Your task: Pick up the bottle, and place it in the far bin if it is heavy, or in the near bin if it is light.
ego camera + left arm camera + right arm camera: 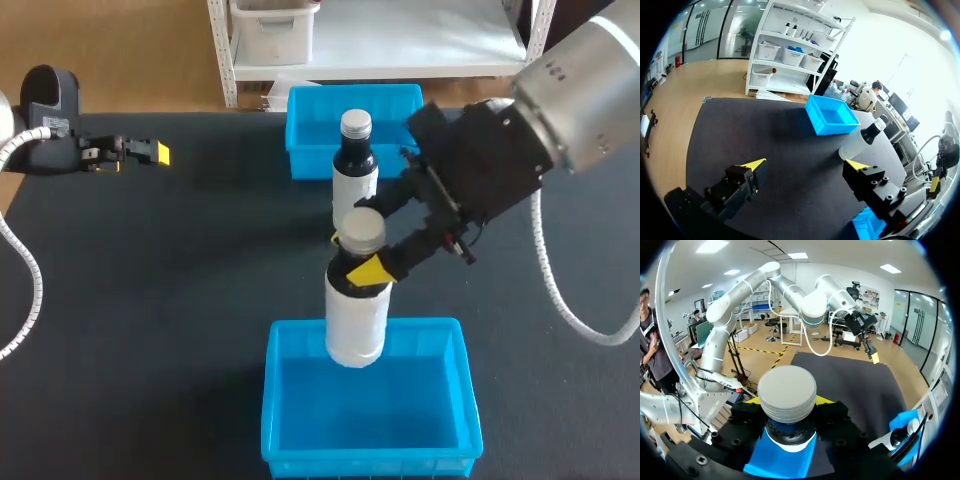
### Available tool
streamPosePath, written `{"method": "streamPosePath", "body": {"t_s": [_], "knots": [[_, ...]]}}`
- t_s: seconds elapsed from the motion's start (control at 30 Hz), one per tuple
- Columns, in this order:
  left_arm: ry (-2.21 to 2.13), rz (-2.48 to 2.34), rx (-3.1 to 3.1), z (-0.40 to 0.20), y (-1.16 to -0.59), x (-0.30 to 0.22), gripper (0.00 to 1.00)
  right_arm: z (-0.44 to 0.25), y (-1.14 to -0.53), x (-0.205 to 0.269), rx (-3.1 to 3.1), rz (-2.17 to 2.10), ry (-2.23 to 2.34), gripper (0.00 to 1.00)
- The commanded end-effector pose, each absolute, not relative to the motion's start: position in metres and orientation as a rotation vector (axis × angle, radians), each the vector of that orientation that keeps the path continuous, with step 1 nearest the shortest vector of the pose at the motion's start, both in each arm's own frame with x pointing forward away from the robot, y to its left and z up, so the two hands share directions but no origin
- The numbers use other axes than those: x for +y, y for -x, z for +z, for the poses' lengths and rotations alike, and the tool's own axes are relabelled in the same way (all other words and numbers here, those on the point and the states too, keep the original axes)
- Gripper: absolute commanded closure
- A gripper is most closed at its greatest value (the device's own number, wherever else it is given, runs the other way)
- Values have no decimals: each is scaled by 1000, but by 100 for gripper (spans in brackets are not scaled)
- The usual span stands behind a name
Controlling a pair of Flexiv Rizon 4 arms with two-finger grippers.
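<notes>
My right gripper [355,258] is shut on the neck of a bottle [356,315] with a white label and a silver cap. The bottle hangs upright over the far part of the near blue bin [290,440]. In the right wrist view the cap [787,392] sits between the yellow tips, with the bin's blue floor [775,462] below. A second, similar bottle [356,165] stands on the table just in front of the far blue bin [310,125]. My left gripper [150,152] is far off at the table's left and open [805,165], holding nothing.
The black table top [170,300] stretches between the two bins and out to the left. In the left wrist view the standing bottle [862,140] and the far bin [832,115] lie ahead of the fingers. My right arm [570,110] comes in over the table's right side.
</notes>
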State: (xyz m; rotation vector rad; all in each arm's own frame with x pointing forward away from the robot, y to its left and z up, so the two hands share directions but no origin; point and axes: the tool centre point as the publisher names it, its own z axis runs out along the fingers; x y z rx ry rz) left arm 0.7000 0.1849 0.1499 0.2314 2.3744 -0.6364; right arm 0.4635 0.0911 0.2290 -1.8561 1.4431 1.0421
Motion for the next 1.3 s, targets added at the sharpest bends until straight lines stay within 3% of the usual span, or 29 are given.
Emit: {"method": "streamPosePath", "body": {"t_s": [0.03,1.3], "knots": [[-231,-636,2374,150,-700,185,0,219,-468,99,1425,1061,1874,100],[-231,-636,2374,150,-700,185,0,153,-462,125,1288,1181,2032,100]]}}
